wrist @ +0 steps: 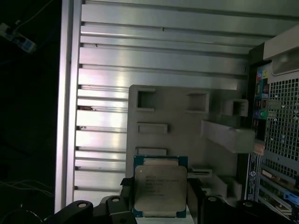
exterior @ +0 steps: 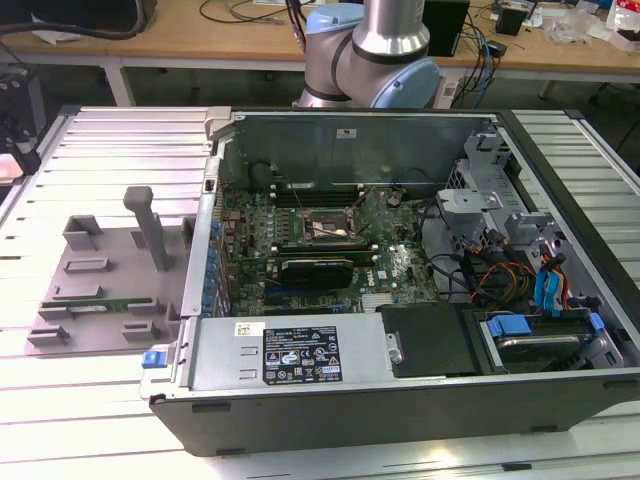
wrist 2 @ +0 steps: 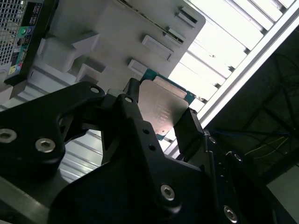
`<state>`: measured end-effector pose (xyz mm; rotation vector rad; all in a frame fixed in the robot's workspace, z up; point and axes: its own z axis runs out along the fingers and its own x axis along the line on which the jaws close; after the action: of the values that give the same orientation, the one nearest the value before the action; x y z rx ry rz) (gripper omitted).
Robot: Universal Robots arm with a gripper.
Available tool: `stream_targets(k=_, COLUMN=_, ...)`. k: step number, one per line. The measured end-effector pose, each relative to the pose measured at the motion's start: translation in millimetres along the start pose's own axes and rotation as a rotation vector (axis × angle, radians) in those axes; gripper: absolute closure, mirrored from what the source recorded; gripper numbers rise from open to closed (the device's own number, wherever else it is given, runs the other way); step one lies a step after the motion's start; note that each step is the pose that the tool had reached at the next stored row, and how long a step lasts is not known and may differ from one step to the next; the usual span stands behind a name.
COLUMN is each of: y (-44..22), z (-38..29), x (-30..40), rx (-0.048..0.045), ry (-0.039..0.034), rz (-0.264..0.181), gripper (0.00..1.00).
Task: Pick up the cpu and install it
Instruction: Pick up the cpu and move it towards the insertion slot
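Two dark fingers point(wrist: 194, 198) of the gripper point(wrist: 160, 192) are clenched on the cpu point(wrist: 160, 186), one against each of two opposite edges, so the chip sits squarely between them. In both wrist views its dull silver lid faces the camera, with a thin green rim showing around it. In the second wrist view the same grasp shows from a slant: the cpu point(wrist 2: 163, 109) is pinched between the fingers point(wrist 2: 132, 95) of the gripper point(wrist 2: 161, 107).

Behind the chip lies a grey moulded tray point(wrist: 187, 135) with several rectangular pockets and raised blocks. The cpu is over one edge of this tray; it does not touch the tray. The tray rests on a bench point(wrist: 140, 56) of pale, ribbed metal slats.

From the exterior view, the tray point(exterior: 100, 265) lies on the bench point(exterior: 120, 150) towards the exterior view's left, just beside an opened computer case point(exterior: 400, 390). A long green memory stick point(exterior: 95, 301) lies in the tray. Inside the case, the black socket point(exterior: 322, 228) on the green board is well apart from the tray. The arm point(exterior: 385, 50) stands behind the case.
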<state>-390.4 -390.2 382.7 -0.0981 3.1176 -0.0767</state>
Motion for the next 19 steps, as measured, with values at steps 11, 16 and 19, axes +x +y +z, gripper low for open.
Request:
stream_targets(k=11, y=-0.6, z=-15.7, x=-0.3, rx=0.0033, ry=0.0002, rz=0.0, gripper=0.45)
stream_targets(k=16, y=-0.8, z=-24.2, x=-0.5, rx=0.0037, ry=0.0001, rz=0.0, gripper=0.45)
stream_targets(k=19, y=-0.9, z=-25.8, x=-0.5, rx=-0.0099, ry=-0.0007, rz=0.0, gripper=0.45)
